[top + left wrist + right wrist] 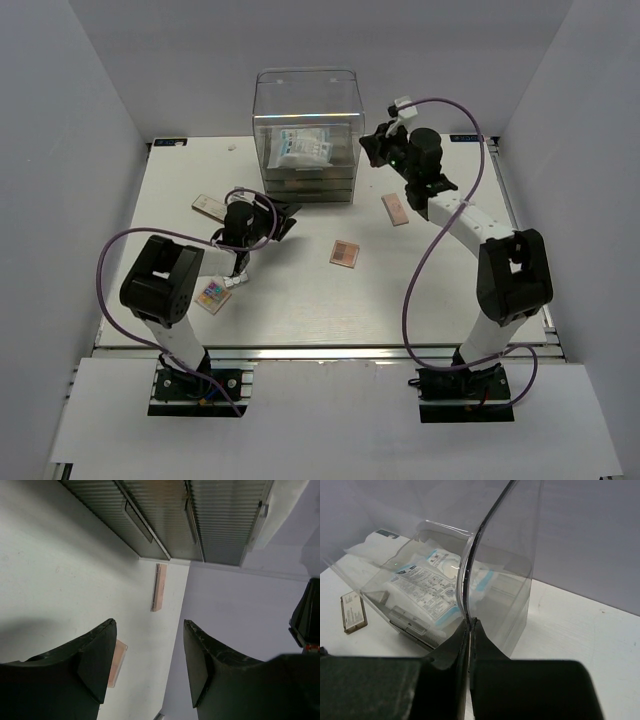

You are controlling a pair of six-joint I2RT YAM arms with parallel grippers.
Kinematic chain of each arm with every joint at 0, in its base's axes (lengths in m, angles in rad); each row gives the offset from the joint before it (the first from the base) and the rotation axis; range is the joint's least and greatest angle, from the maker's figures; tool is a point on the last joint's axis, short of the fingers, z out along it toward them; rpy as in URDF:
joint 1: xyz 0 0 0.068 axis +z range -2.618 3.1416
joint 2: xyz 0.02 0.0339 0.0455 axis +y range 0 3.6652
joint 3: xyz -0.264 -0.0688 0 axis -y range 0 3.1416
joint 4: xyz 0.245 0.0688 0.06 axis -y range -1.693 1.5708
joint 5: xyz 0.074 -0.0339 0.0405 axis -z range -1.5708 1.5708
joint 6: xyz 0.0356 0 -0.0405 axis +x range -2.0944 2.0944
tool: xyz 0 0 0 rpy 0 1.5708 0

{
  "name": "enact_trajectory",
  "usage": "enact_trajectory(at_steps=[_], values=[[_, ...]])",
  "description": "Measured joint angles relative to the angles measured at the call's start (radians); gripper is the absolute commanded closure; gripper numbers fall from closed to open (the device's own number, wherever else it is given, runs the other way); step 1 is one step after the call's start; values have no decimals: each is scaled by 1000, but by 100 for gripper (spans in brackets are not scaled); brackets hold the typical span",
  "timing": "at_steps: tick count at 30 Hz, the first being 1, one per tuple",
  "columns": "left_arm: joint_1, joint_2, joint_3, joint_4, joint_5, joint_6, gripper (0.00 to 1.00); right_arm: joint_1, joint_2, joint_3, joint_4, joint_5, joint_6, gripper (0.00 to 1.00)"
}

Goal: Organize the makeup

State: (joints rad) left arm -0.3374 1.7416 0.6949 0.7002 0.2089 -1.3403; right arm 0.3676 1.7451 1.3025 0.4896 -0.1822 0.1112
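Note:
The makeup lies scattered. A white-blue packet [303, 148] [427, 587] rests in the top of the clear acrylic drawer box [307, 100]. On the table lie a peach palette [395, 209] [159, 587], a tan palette [344, 254] [117, 662], a multicoloured palette [212, 296] and a flat labelled case [208, 206] [353, 612]. My right gripper [372, 148] [469, 622] is shut on the box's clear right wall [485, 540] at its edge. My left gripper [285, 218] [148, 625] hangs open over the table in front of the box's drawers [150, 515], with nothing between its fingers.
White walls close in the table [300, 300] on three sides. The box stands at the back centre with its stacked drawers [310, 185] facing the arms. Purple cables loop from both arms.

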Motion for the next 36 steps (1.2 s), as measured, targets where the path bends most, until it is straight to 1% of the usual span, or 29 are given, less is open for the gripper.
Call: enact_trajectory(at_steps=[4,7,8,10,13,14,21,22,23,24,25,27,31,32,34,36], values=[[-7,31,33,-1,-6,-2,35,8,-62,-63,-10,17,9,100],[-13,53,60,-2,-17,-2,35,18,-90,-82,-34,26,16,81],[-14,60,66,-3,-21,-2,37,22,-96,-87,-37,26,21,72],[-17,74,76,-4,-33,-3,40,26,-105,-90,-56,22,29,68],[-19,98,90,-3,-41,-4,43,32,-119,-95,-78,15,36,66],[-21,108,96,-1,-43,-5,45,32,-128,-103,-80,12,36,64],[-45,185,134,23,-61,-11,46,32,-218,-158,-100,-28,32,53],[-48,196,140,29,-65,-13,47,32,-233,-163,-100,-37,28,48],[-53,208,149,35,-69,-14,47,32,-248,-168,-100,-45,23,47],[-55,220,158,40,-71,-15,47,32,-265,-173,-103,-60,12,46],[-58,232,167,43,-74,-16,47,32,-278,-173,-111,-74,2,41],[-60,249,186,44,-83,-19,47,32,-306,-174,-137,-103,-28,35],[-63,278,214,75,-100,-35,47,32,-368,-198,-178,-163,-100,30],[-63,287,220,87,-105,-42,48,32,-389,-215,-188,-182,-123,28],[-64,305,229,98,-117,-58,48,29,-435,-262,-203,-221,-169,20],[-64,327,240,102,-126,-72,53,27,-493,-334,-203,-249,-208,16]])
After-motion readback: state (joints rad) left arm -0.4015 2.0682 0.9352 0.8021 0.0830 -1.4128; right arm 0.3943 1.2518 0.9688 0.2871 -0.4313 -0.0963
